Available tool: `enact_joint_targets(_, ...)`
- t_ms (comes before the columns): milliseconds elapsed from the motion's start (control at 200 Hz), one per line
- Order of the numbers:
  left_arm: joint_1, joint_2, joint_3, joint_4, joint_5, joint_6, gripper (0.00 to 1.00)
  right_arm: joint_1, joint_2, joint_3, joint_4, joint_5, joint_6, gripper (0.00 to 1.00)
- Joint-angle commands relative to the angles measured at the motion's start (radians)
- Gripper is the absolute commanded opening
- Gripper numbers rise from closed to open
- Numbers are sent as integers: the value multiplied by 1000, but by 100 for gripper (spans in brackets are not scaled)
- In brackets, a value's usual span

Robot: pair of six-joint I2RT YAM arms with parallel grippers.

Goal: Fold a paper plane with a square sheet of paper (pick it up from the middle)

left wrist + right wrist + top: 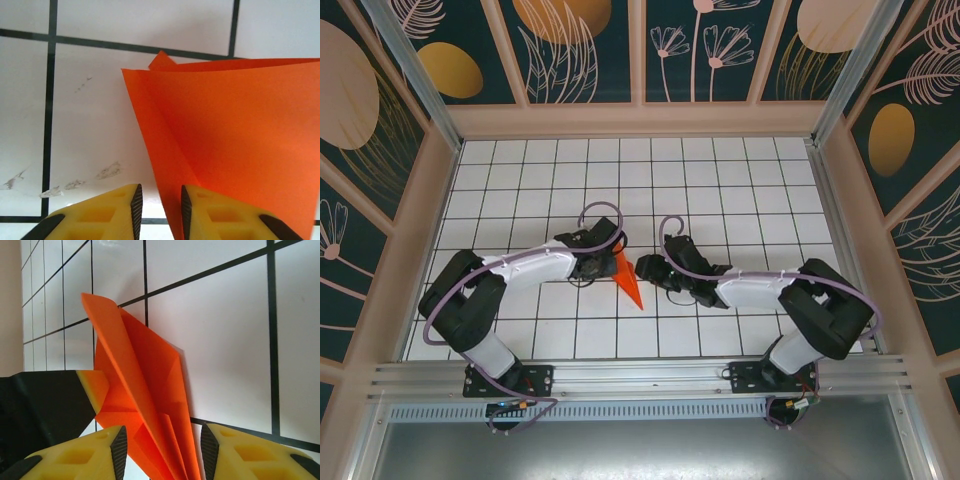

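Observation:
The orange paper plane (628, 278) lies on the white tiled floor between my two grippers, a narrow folded dart with its tip toward the arms' bases. My left gripper (609, 263) is at its left side. In the left wrist view the jaws (161, 202) stand narrowly open, the plane's (235, 135) folded edge against the right pad and a gap to the left pad. My right gripper (643, 268) is at its right side. In the right wrist view it (161, 442) is partly open, straddling the plane's (145, 385) raised folds without pinching them. The left gripper's yellow fingertip (94, 386) touches the paper there.
The white tiled floor (720, 190) stretches behind and to both sides of the grippers. Patterned walls (640, 50) enclose it at the back and sides. A metal rail (640, 375) carries the arm bases at the near edge.

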Motion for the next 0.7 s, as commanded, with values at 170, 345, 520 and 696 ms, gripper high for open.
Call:
enact_joint_targets(170,9,-39,-40,34,-13,7,26,-7,86,67,51,-100,-81,50)
enact_joint_targets(345,10,-41,-42,38,-13,11,26,-7,114,85,61,-110,-84,50)
enact_joint_targets(520,10,-45,-43,44,-13,11,26,-5,74,80,66,-86,-89,48)
enact_joint_targets(696,10,-51,-45,51,-12,16,21,-5,66,87,74,-102,-110,46)
